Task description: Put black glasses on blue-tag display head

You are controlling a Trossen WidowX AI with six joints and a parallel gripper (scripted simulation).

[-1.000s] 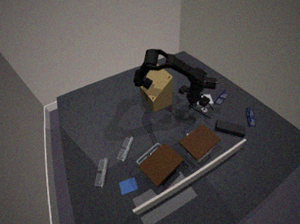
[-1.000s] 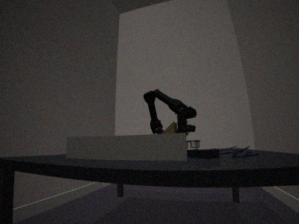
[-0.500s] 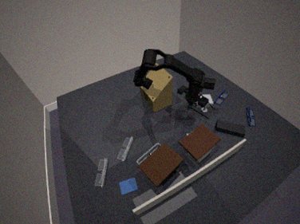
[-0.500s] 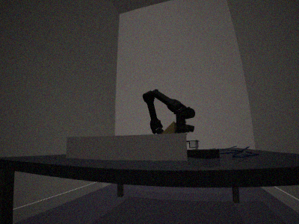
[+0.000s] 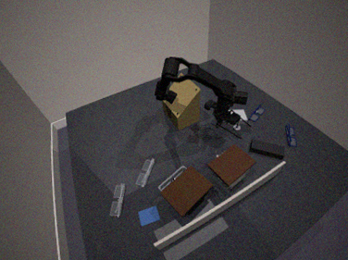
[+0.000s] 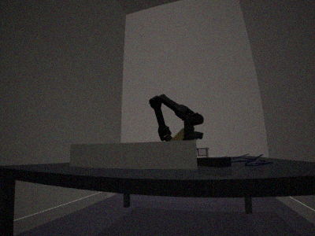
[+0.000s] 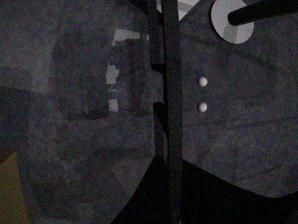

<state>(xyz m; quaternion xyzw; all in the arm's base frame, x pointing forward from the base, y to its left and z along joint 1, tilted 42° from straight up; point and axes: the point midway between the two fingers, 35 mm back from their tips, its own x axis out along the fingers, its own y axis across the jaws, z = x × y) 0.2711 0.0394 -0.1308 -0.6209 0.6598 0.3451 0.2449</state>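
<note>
My gripper (image 5: 227, 120) (image 7: 164, 163) is shut on the black glasses (image 5: 231, 130) (image 7: 173, 90). They hang above the table at the right, beside a white plate (image 5: 241, 113) (image 7: 186, 7), with their thin arms spread. Two pale round pads (image 7: 203, 81) show beside the frame in the wrist view. The fingertips are hidden in the exterior view. Two brown-topped blocks, left (image 5: 187, 191) and right (image 5: 232, 165), appear to be the heads; their faces are mostly hidden. A blue square (image 5: 149, 215) lies nearest the left block. A pale frame (image 5: 166, 182) shows at that block's rear edge.
A long pale wall (image 5: 214, 209) (image 6: 130, 156) runs in front of the blocks. A black case (image 5: 267, 148) (image 6: 214, 161) lies right. Blue glasses (image 5: 291, 135) (image 5: 257, 113) and clear glasses (image 5: 145, 172) (image 5: 118, 199) lie at the sides. A yellow box (image 5: 187, 103) stands behind. A pale disc (image 7: 240, 32) is near the gripper.
</note>
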